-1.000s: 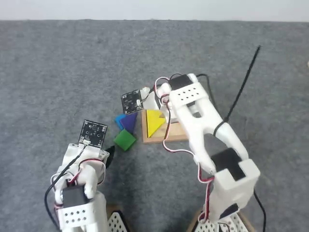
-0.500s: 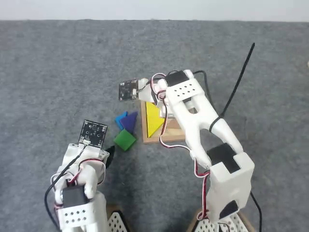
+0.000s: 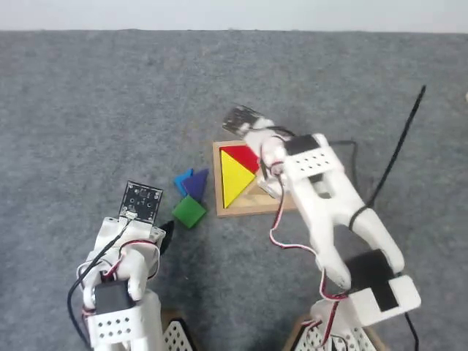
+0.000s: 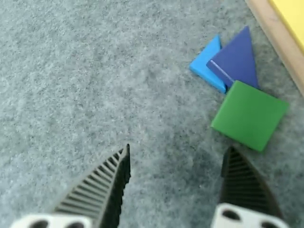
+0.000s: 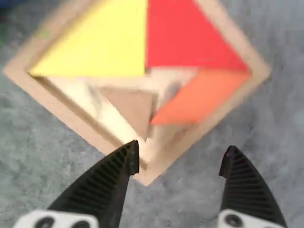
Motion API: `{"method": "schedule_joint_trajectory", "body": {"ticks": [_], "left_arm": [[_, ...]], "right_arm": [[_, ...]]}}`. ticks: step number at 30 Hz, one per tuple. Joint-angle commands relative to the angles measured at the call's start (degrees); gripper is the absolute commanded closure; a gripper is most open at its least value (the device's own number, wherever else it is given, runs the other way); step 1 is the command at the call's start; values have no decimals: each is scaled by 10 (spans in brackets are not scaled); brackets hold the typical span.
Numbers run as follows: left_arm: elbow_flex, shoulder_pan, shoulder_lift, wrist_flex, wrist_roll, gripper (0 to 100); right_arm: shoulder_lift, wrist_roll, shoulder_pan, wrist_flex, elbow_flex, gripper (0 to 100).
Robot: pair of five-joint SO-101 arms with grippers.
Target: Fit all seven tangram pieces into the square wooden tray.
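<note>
Grey carpet (image 3: 110, 95) stretches wide around everything. Right gripper (image 5: 182, 149) hangs with fingers spread over one corner of the wooden tray (image 3: 248, 199). Left gripper (image 4: 178, 152), also spread, hovers above carpet near the green square (image 4: 249, 115). Inside the tray, yellow triangle (image 3: 232, 179), red triangle (image 3: 243, 156) and orange parallelogram (image 5: 199, 97) meet edge to edge along the rim, with bare wood beside them. Green square, dark blue triangle (image 4: 236, 59) and light blue piece (image 4: 206, 64) touch one another, just beside the tray's outer edge.

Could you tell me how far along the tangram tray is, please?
Done: the yellow triangle, red triangle and orange piece lie in the square wooden tray. In hand: nothing; the left gripper and right gripper are open and empty. Left: the green square, dark blue triangle and light blue piece lie outside it.
</note>
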Motion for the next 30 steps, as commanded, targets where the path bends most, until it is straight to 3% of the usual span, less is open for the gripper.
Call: {"method": "schedule_joint_trajectory", "body": {"ticks": [1,20,30], "left_arm": [[-5,-4,-11,-3,1,701],[-5,-4,-11,-3,1,701],[-5,-4,-11,-3,1,701]], "right_arm": [[-3,-13,15,-23,10,722],[85,-14,-40,-86,-4,722],[90,-51,-26,-86,-47,722]]}}
